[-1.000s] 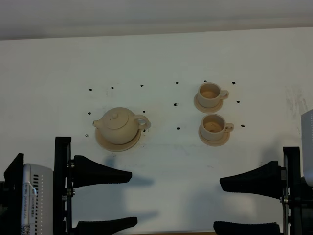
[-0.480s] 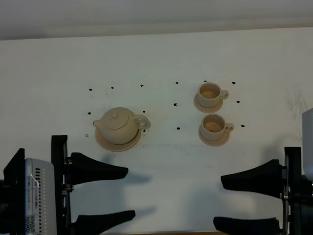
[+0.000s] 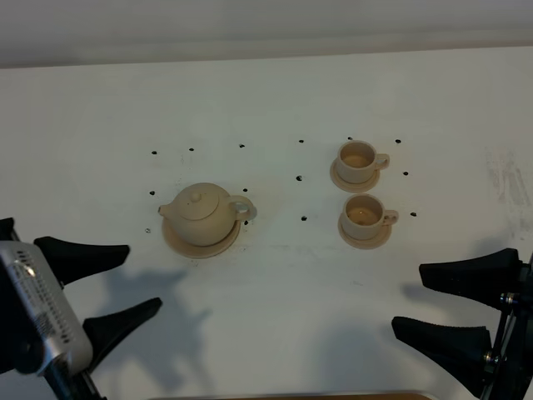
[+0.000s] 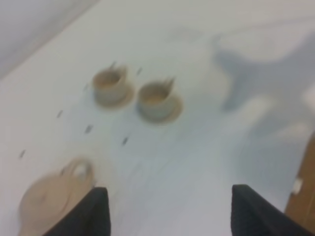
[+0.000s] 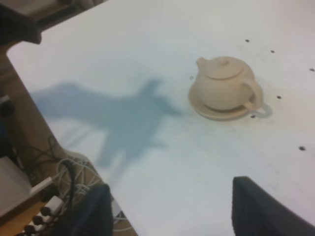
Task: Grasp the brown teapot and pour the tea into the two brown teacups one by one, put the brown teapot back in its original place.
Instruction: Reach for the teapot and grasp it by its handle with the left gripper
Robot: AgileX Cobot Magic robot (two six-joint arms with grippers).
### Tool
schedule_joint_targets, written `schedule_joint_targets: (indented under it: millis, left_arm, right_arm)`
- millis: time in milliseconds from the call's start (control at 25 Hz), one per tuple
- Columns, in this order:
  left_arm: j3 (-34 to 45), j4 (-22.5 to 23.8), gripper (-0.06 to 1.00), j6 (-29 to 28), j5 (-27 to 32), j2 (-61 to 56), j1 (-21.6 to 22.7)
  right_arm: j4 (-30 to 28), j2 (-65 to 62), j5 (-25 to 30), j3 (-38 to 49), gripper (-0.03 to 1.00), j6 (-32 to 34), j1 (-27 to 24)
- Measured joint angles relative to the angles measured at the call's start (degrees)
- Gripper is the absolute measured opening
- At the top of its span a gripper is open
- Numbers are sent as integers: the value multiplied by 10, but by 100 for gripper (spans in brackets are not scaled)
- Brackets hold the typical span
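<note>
White worktop point(image 3: 275, 92), flecked with small dark dots point(image 3: 300, 178).

Round, squat, beige-tan ceramic teapot point(image 3: 200, 214), knobbed lid on. It stands upright on a flat round beige-tan saucer plate point(image 3: 190, 249), left of centre as the high camera sees it. Spout points left; loop handle points right, toward the cups. Nothing touches it.

Two small beige-tan ceramic teacups on the right half, well apart from the teapot: far teacup point(image 3: 356, 158) and near teacup point(image 3: 362, 214), one just beyond the other. Each sits on one of the little round saucers point(image 3: 364, 243), side handles to the right. (Whether they hold tea, I cannot tell.)

Left tool point(image 3: 143, 277): black fingers spread wide, released, nothing between them. It is by the front edge, clear of the teapot. Its wrist view is blurred, but the teapot and both teacups show beyond the fingers.

Right tool point(image 3: 408, 298): also released, jaws apart and empty, at front right, short of the near teacup. Its wrist view shows tangled cables point(image 5: 59, 182) past the worktop's edge.
</note>
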Motion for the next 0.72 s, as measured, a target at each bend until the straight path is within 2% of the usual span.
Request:
schedule_joint_targets:
  millis: [160, 280, 400, 480, 600, 720]
  left_arm:
    - [-8, 204, 48, -191, 22, 0, 0]
    - [-34, 367, 47, -335, 79, 0, 0]
    - [-52, 549, 45, -510, 144, -3, 0]
    - [-57, 647, 42, -604, 189, -14, 0]
    - [-62, 756, 38, -711, 253, -56, 0]
    - [-63, 808, 36, -763, 320, -113, 0]
  right_arm:
    - [-17, 0, -4, 0, 53, 19, 0]
    - [-21, 0, -10, 0, 53, 24, 0]
    - [-26, 0, -14, 0, 53, 28, 0]
    - [-33, 0, -14, 0, 53, 37, 0]
    - [-55, 0, -28, 0, 53, 66, 0]
    - [-66, 0, -36, 0, 53, 85, 0]
